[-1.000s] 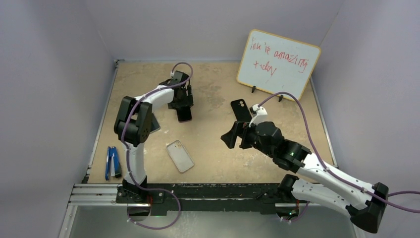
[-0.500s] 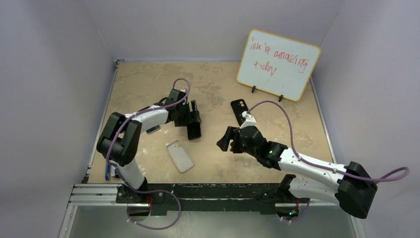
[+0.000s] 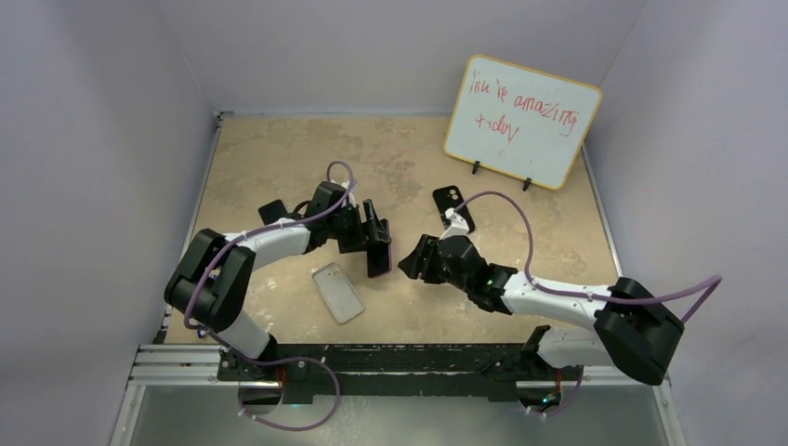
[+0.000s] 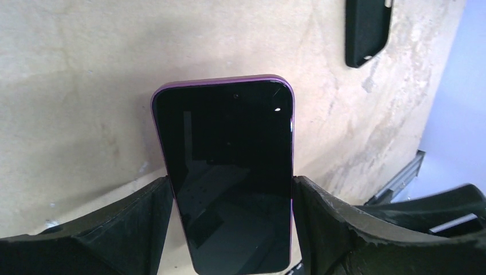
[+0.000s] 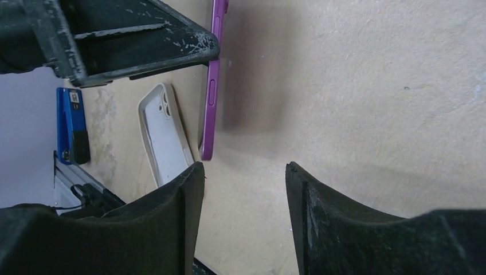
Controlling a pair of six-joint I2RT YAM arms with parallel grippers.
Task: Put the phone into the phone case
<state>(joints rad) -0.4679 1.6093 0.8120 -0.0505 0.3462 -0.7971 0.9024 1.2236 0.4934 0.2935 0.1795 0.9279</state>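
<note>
Top view: left fingers point(image 3: 368, 219) pinch the phone point(image 3: 380, 258) mid-tabletop point(image 3: 279, 158); the phone's lower end is just beside the far right corner of the white case point(image 3: 337, 293), which lies flat nearer the arm bases; right fingers point(image 3: 413, 260) are just right of the phone, pointing at it and not touching it; black case point(image 3: 453, 206) lies behind the right arm; whiteboard point(image 3: 520, 121) with red writing stands at the far right.

Left wrist: phone point(image 4: 226, 172) has a dark screen and purple rim, screen facing the camera; it is clamped by its long sides between the two fingers point(image 4: 137, 223); its top end sticks out past the fingertips; tabletop point(image 4: 86, 86) is behind it; black case point(image 4: 367, 28) is at the upper right, well apart.

Right wrist: fingers point(image 5: 172, 229) are spread with only bare tabletop point(image 5: 372, 86) between them, gripping nothing; phone point(image 5: 211, 97) is seen edge-on as a purple strip; one left finger point(image 5: 132, 46) is against it at the top; white case point(image 5: 166, 134) lies just beyond the phone, camera cutout visible; a blue tool point(image 5: 71, 123) is farther off near the tabletop edge.
</note>
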